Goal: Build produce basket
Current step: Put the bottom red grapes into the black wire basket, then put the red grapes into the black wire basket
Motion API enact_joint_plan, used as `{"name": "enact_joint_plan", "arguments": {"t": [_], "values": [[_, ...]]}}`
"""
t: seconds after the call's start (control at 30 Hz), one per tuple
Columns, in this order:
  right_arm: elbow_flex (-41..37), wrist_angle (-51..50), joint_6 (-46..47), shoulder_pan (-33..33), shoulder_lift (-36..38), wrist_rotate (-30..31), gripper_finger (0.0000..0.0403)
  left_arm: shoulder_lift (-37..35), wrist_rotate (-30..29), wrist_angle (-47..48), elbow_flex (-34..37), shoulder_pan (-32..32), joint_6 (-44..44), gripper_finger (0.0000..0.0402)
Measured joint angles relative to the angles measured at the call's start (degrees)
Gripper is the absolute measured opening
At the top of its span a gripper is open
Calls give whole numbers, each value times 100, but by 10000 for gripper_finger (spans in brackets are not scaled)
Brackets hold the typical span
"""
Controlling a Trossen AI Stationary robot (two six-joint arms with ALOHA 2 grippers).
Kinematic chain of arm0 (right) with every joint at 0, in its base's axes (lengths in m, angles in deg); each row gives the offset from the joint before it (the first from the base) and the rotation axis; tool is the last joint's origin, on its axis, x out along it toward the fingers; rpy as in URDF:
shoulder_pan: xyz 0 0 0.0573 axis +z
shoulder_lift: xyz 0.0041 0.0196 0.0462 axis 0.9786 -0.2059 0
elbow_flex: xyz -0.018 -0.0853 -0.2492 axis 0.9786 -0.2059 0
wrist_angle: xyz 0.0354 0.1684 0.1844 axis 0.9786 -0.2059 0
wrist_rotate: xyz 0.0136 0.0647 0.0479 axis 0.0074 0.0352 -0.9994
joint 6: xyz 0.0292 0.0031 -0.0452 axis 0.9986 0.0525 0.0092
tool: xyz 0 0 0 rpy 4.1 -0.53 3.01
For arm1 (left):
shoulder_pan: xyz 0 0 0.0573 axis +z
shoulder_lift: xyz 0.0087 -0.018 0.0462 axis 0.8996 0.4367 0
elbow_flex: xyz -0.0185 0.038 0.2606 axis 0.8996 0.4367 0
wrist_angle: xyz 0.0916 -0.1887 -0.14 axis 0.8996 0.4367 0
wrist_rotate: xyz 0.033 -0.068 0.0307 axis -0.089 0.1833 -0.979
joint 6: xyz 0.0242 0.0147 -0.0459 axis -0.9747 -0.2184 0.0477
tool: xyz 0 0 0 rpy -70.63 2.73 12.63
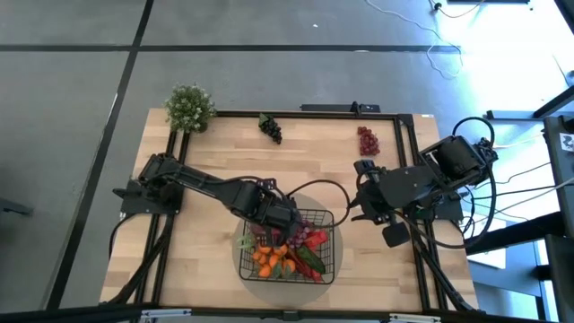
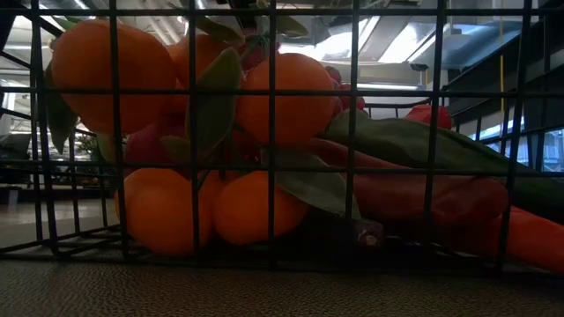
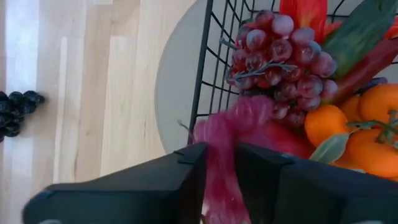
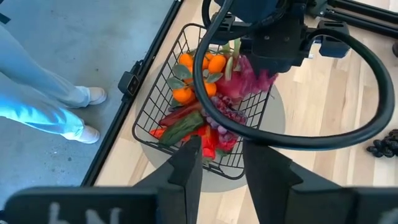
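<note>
Grey concrete floor all around, and in the middle of it the pale wooden table (image 1: 215, 152), framed in black rails. Both dark arms reach in: the left arm from nine o'clock, the right arm folded at three o'clock.

Now the basket (image 1: 328, 260), black wire mesh, sitting on a round grey mat (image 1: 309, 199) at six o'clock of the table, and it is well filled. Oranges (image 1: 272, 260) with green leaves crowd its near side, a red pepper (image 1: 315, 238) and a green cucumber (image 1: 309, 259) lie beside them, and a purple-red grape bunch (image 3: 280, 62) rests on top.

The left gripper (image 3: 219, 180) hangs over the basket's ten o'clock corner, fingers clamped on a pink radish (image 3: 233, 124), which touches the grapes and the rim.

The right gripper (image 4: 221, 158) hovers just off the basket at three o'clock, fingers parted, nothing between them.

A potted plant (image 1: 189, 108) stands at eleven o'clock. Black grapes (image 1: 271, 127) lie at twelve, red grapes (image 1: 369, 140) at one.

A person's legs and shoes (image 4: 62, 112) show beside the table.
</note>
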Motion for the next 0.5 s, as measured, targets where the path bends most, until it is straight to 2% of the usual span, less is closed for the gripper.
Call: {"name": "enact_joint_plan", "arguments": {"t": [0.13,0.5], "values": [[0,-108,13,2,9,30,110,-36,-2,-2,0,46,57,80],[0,-110,318,7,233,528,110,-684,-86,61,-2,25,451,81]]}}
